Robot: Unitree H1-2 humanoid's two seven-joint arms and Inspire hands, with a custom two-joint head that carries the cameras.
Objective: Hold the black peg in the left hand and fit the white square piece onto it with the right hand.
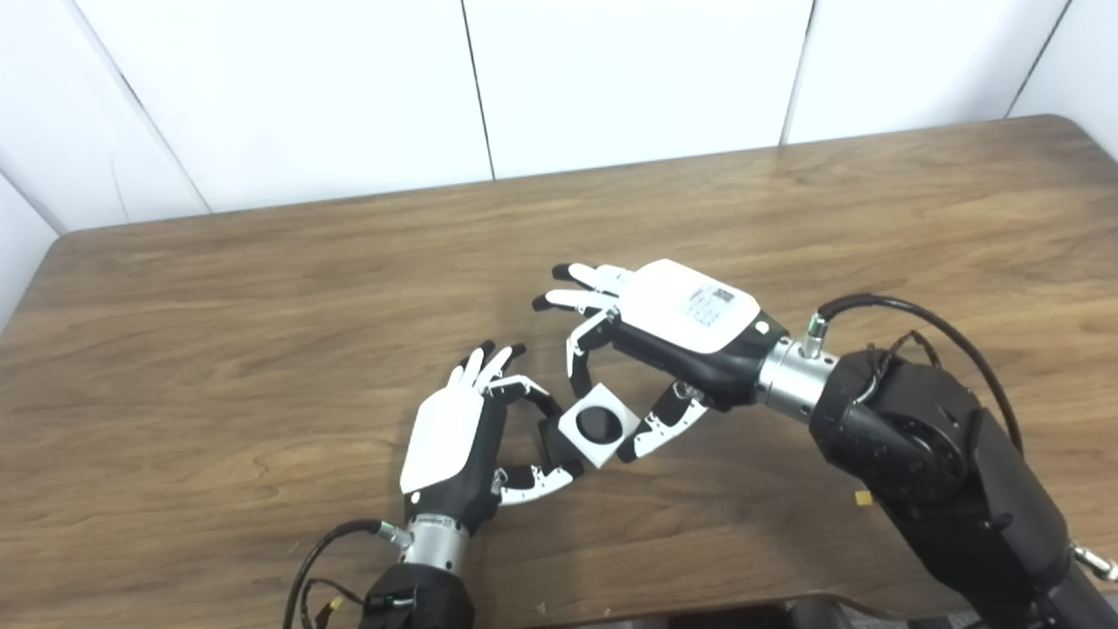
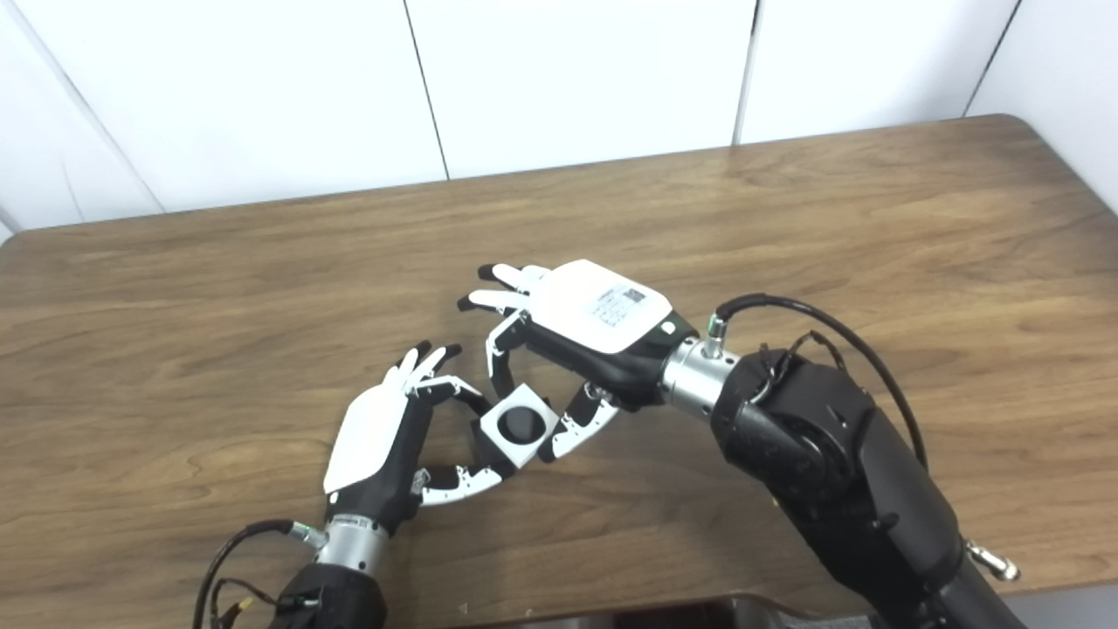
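Observation:
The white square piece [image 1: 599, 428] with a round dark hole hangs just above the table near its front middle. My right hand [image 1: 672, 336] is shut on it, a finger on its upper edge and the thumb [image 1: 661, 426] on its lower right. Directly left of the piece, my left hand [image 1: 467, 432] is shut on the black peg [image 1: 550, 445], pinched between a curled finger and thumb. The white piece presses against the peg's end, and dark fills the hole. How far the peg enters is hidden.
The wooden table [image 1: 786, 218] spreads wide behind and beside both hands, with white wall panels beyond its far edge. My bulky right forearm [image 1: 943, 463] crosses the front right corner. Cables loop off both wrists.

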